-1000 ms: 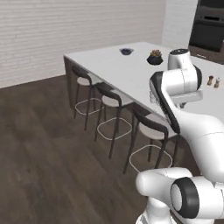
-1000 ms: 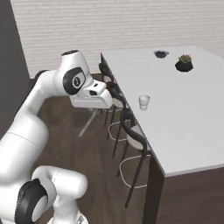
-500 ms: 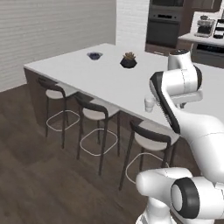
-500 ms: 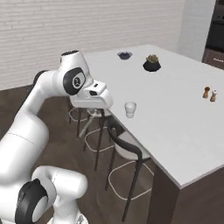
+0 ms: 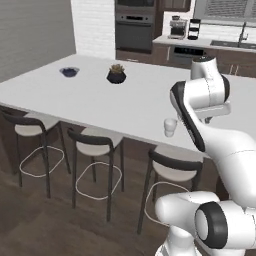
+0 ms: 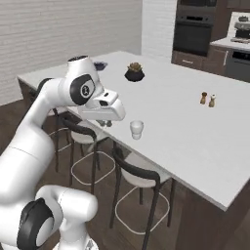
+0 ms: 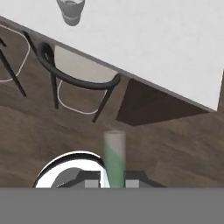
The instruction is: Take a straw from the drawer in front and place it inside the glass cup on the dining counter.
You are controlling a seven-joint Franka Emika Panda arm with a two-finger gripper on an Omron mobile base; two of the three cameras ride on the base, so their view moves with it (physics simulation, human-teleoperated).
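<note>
Hand view | claw (image 7: 110,183) clamped on straw (image 7: 114,155) | glass cup (image 7: 71,9) near dining counter (image 7: 166,52) edge

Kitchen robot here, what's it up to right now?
The white arm's gripper is shut on the straw, which sticks up between its fingertips in the hand view. It hangs above the floor beside the dining counter, near a stool. The glass cup stands near the counter's edge with no straw in it, so the placing is not yet done.
</note>
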